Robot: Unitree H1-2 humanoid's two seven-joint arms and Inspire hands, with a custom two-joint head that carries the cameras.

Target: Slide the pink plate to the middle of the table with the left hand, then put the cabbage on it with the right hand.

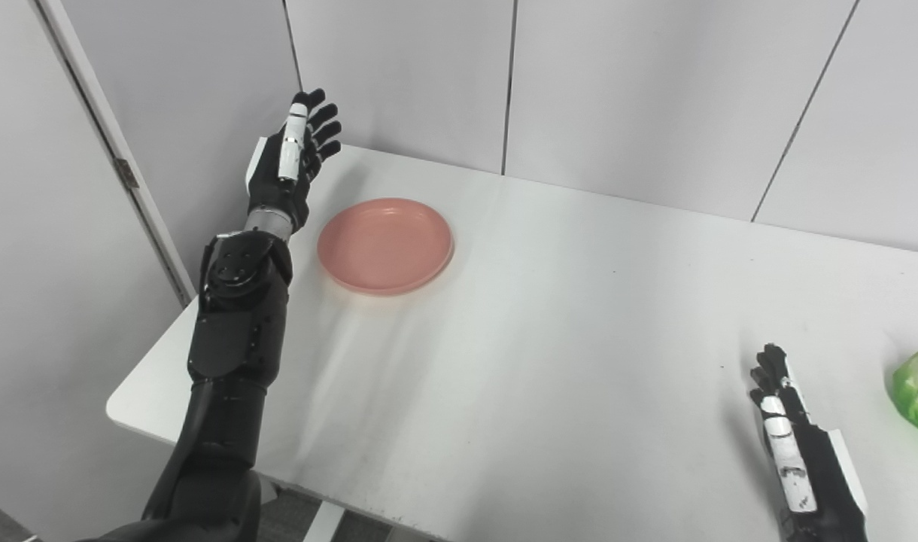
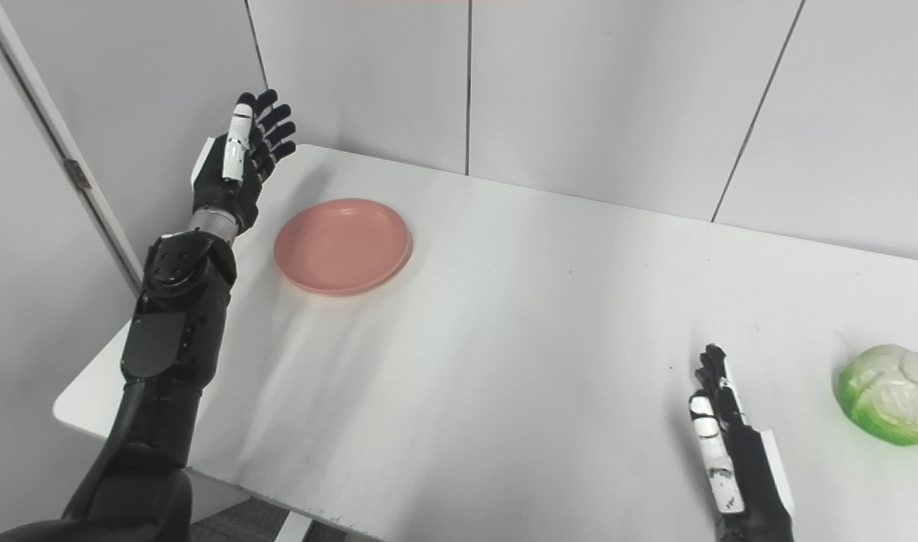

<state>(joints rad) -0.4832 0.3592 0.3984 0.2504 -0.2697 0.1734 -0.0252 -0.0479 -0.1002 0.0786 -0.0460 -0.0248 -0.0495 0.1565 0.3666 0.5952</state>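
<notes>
At the far left, the left hand (image 1: pixel 293 162) hangs raised above the counter's (image 1: pixel 549 339) back left corner, fingers spread and loosely curled, holding nothing and clear of the plate. Just to its right lies the pink plate (image 1: pixel 385 245), flat on the counter near the back left, well apart from the middle where it belongs. The step in hand looks like the slide: the hand should come down on the plate's left rim, press lightly and push rightward, low and steady so the plate glides rather than tips. The plate is round, shallow and smooth with a raised rim, probably plastic, and should slip easily on the white, matte, faintly smudged counter. Farther right, the right hand (image 2: pixel 718 429) rests low near the front edge, fingers straight and close together, grasping nothing. At the far right sits the cabbage (image 2: pixel 889 394), a rounded pale green head with crinkled leaves, near that hand but not touching it
</notes>
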